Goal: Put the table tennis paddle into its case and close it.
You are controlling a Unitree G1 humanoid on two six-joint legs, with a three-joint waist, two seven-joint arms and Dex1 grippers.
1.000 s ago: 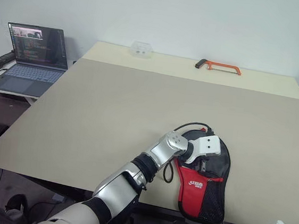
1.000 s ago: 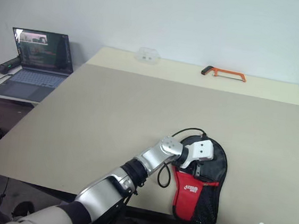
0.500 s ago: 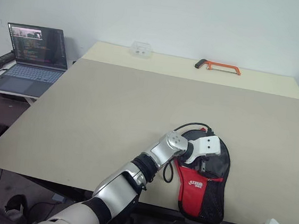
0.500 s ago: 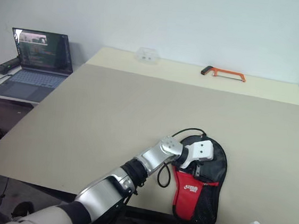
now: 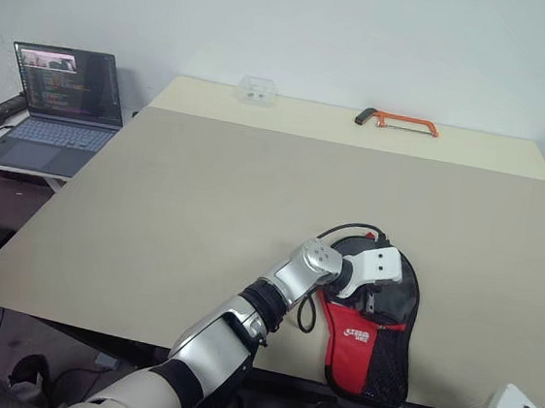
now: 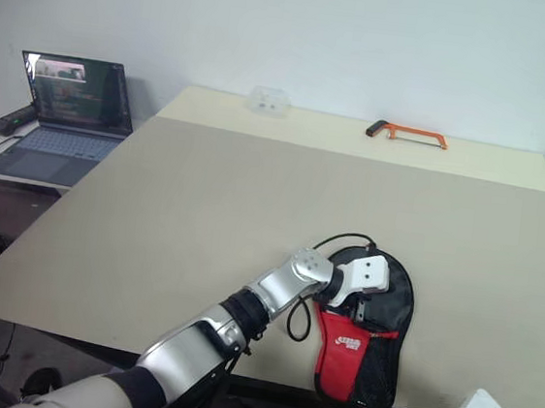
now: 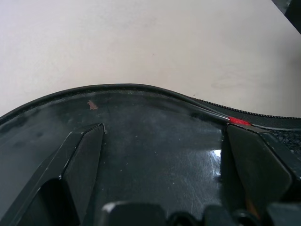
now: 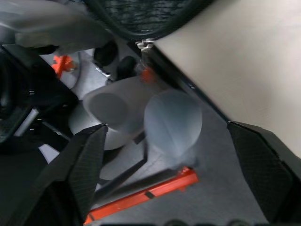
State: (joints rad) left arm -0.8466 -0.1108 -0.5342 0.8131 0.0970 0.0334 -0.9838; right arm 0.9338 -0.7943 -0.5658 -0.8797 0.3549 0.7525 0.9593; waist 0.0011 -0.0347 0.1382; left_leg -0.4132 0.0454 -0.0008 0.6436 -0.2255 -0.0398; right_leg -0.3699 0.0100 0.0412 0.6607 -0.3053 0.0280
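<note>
One case (image 5: 371, 336), one hacksaw (image 5: 398, 121), one laptop (image 5: 53, 108); paddle possibly inside.

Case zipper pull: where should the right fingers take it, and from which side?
Take the zipper pull at the narrow end of the case, coming from below the near edge of the table: it seems to hang just over that edge, facing the open right gripper.

Lab/office: bare white wall, big worktable (image 5: 206, 187), laptop (image 5: 53, 108).

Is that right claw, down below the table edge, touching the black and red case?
Apart. In the right wrist view the open right gripper hangs over the floor, with the case lying beyond its fingertips at the table edge.
</note>
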